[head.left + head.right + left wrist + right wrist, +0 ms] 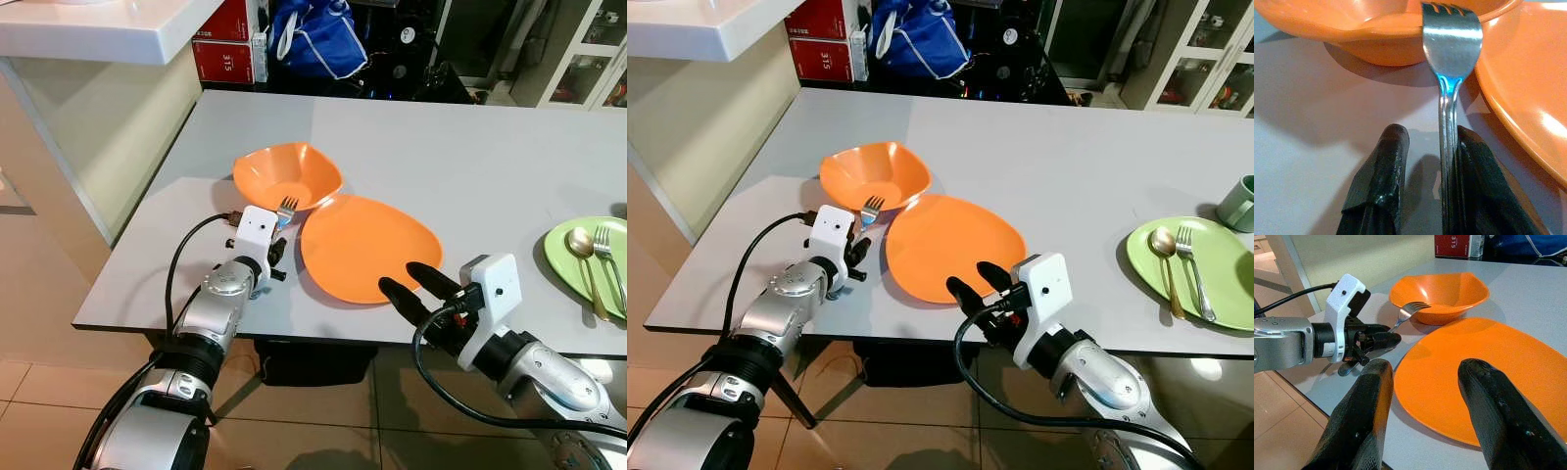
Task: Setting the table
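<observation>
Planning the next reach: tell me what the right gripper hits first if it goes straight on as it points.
Probably the orange bowl: the open right gripper points across above the orange plate, with the bowl farther along.

Behind the grey table, red boxes (227, 41) with white print stood on a black surface, and a blue bag (315, 37) with white trim sat just beside them. A white countertop (88, 29) overhung a beige wall. A white glass-door cabinet (1205, 49) stood beyond the far corner.
</observation>
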Controlling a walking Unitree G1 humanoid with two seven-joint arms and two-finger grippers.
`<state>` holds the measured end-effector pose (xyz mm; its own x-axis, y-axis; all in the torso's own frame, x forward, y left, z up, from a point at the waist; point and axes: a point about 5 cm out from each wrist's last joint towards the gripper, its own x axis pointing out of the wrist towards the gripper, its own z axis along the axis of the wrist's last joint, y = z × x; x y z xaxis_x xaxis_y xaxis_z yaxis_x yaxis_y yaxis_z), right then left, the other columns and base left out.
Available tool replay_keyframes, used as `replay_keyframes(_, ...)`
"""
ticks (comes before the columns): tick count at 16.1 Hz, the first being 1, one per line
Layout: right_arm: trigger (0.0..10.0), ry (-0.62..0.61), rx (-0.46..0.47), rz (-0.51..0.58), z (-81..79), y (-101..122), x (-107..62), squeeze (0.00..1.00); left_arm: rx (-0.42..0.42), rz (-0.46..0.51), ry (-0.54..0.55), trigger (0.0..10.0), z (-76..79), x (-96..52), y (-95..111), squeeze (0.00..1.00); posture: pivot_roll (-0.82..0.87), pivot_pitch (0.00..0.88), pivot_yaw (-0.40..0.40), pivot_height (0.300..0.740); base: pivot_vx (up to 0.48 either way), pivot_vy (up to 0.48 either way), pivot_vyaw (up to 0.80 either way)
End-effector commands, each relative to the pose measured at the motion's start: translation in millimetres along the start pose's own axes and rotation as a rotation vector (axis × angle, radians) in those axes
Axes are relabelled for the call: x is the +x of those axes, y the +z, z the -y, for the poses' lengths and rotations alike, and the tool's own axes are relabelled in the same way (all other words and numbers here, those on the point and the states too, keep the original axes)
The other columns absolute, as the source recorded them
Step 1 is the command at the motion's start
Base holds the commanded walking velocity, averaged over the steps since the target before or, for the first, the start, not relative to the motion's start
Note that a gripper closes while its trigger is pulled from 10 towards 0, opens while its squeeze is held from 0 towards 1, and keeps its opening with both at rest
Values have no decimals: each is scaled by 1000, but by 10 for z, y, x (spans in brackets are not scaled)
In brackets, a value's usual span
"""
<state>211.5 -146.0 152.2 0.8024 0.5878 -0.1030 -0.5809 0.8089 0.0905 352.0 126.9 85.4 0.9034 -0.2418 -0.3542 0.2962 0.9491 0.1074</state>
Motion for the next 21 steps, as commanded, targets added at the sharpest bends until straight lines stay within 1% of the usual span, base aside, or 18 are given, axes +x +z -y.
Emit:
replay_keyframes(1, 10000, -17, -1, 5, 28, 29, -17, 0, 8, 8, -9, 0, -6, 16, 53, 0, -110, 0, 8, 740, 0, 0, 0)
replay_keyframes(6, 10000, -18, -2, 4, 33, 25, -17, 0, 5, 12, -7, 0, -9, 8, 55, 0, -108, 0, 9, 740, 0, 0, 0)
replay_keyframes(8, 10000, -18, -3, 5, 28, 24, -20, 0, 7, 28, -7, 0, -6, -33, 80, 0, -107, 0, 12, 740, 0, 0, 0)
replay_keyframes(12, 10000, -17, -1, 5, 17, 22, -32, 0, 11, 76, -13, 0, 44, -226, 131, 0, -100, 0, 12, 740, 0, 0, 0)
replay_keyframes(13, 10000, -15, -1, 4, 13, 17, -34, 0, 12, 86, -18, 0, 68, -303, 136, 0, -99, 0, 14, 740, 0, 0, 0)
replay_keyframes(14, 10000, -10, 0, 5, 6, 12, -38, 0, -9, 84, -21, 0, 100, -465, 124, 0, -97, 0, 20, 740, 0, 0, 0)
replay_keyframes(15, 10000, -10, 0, 5, 6, 11, -39, 0, -20, 82, -19, 0, 106, -508, 118, 0, -97, 0, 18, 740, 0, 0, 0)
replay_keyframes(16, 10000, -11, 5, 6, 8, 8, -39, 0, -29, 71, -14, 0, 125, -577, 95, 0, -90, 0, 13, 740, 0, 0, 0)
replay_keyframes(17, 10000, -10, 6, 6, 8, 7, -39, 0, -34, 62, -14, 0, 136, -612, 87, 0, -90, 0, 13, 740, 0, 0, 0)
replay_keyframes(18, 10000, 1, 7, 1, -1, -3, -27, 0, -44, 23, -34, 0, 191, -667, 28, 0, -85, 0, 10, 740, 0, 0, 0)
replay_keyframes(19, 10000, 3, 7, 1, -2, -3, -24, 0, -46, 11, -35, 0, 202, -688, 20, 0, -85, 0, 10, 740, 0, 0, 0)
replay_keyframes(20, 10000, 5, 7, 3, -1, 1, -17, 0, -76, -30, -36, 0, 209, -693, -11, 0, -87, 0, 10, 740, 0, 0, 0)
replay_keyframes(21, 10000, 5, 7, 3, 0, 3, -14, 0, -92, -46, -38, 0, 212, -689, -25, 0, -87, 0, 10, 740, 0, 0, 0)
